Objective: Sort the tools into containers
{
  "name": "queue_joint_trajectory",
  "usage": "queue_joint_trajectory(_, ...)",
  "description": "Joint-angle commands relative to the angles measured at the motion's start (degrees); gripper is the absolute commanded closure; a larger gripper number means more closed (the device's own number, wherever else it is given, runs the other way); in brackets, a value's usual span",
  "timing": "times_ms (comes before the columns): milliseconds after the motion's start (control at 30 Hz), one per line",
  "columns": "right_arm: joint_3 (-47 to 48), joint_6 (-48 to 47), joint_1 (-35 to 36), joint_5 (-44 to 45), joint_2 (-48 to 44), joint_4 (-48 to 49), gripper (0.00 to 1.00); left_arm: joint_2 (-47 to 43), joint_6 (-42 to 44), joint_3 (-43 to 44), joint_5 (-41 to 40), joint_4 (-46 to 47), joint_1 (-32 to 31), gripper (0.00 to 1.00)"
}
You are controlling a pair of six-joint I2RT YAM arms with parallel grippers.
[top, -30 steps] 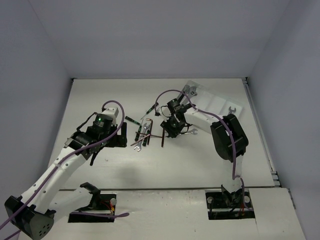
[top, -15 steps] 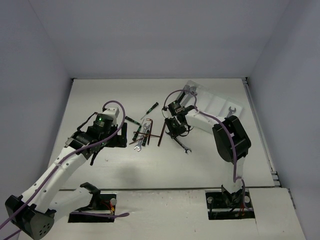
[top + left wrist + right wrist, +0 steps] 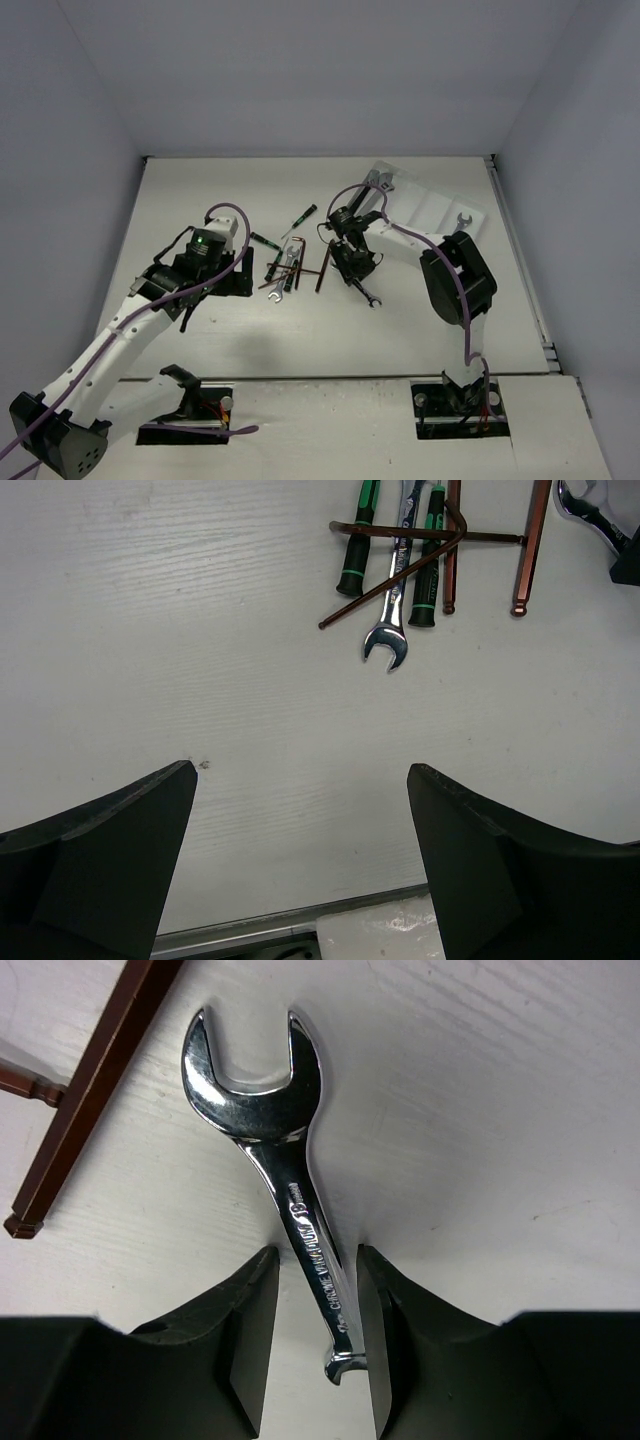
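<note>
Change: since a second ago the open-end wrench [image 3: 368,295] has gone from the right side of the right gripper [image 3: 318,1255] to the table on its near side. The gripper has come slightly nearer with it.
Left gripper [image 3: 300,772]: jaws spread wide with nothing between them. It hangs over bare table [image 3: 200,630], to the left of the tool pile.
Tool pile: two green-and-black screwdrivers [image 3: 355,550], a small silver wrench [image 3: 393,605] and reddish-brown hex keys [image 3: 530,550] lie crossed and touching between the two arms.
Stray screwdriver [image 3: 300,218]: lies alone on the table, beyond the pile.
Right gripper: jaws narrowly apart, one finger on each side of the open-end wrench's shaft. A strip of table shows on both sides, so nothing is gripped.
Open-end wrench: flat on the table, its forked head pointing away from the fingers and lying just beside one straight hex key [image 3: 90,1100].
Tray [image 3: 440,208]: at the far right of the table, partly behind the right arm. A tray wrench [image 3: 462,222] lies at its right end and the adjustable wrench [image 3: 379,181] at its far left end. Their compartments cannot be made out.
</note>
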Motion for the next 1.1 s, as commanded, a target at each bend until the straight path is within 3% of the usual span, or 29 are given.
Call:
queue_joint_trajectory(0, -2.3, -2.7, 1.7, 3.8, 5.3, -10.2, 0.66, -0.4, 1.6, 0.8, -1.1, 2.1, 0.0, 0.15)
queue_joint_trajectory(233, -1.4, -8.1, 4.3, -2.0, 8.8, -9.9, 0.72, -0.5, 1.7, 0.4, -1.1, 2.1, 0.0, 0.15)
queue_joint_trajectory(467, -0.2, -11.3, 3.9, -4.4, 10.2, -9.2, 1.00, -0.8, 1.6, 0.5, -1.1, 2.1, -0.1, 0.15)
queue_joint_trajectory(833, 1.3, -5.9, -3.8, 0.6, -2.3, -7.0, 1.00, 0.0, 1.7, 1.0, -0.9, 2.2, 0.0, 0.15)
queue_joint_trajectory(1067, 2.0, -3.7, -12.7, 1.0, -10.1, -7.2, 1.00, 2.0, 2.4, 2.5, -0.9, 2.2, 0.1, 0.15)
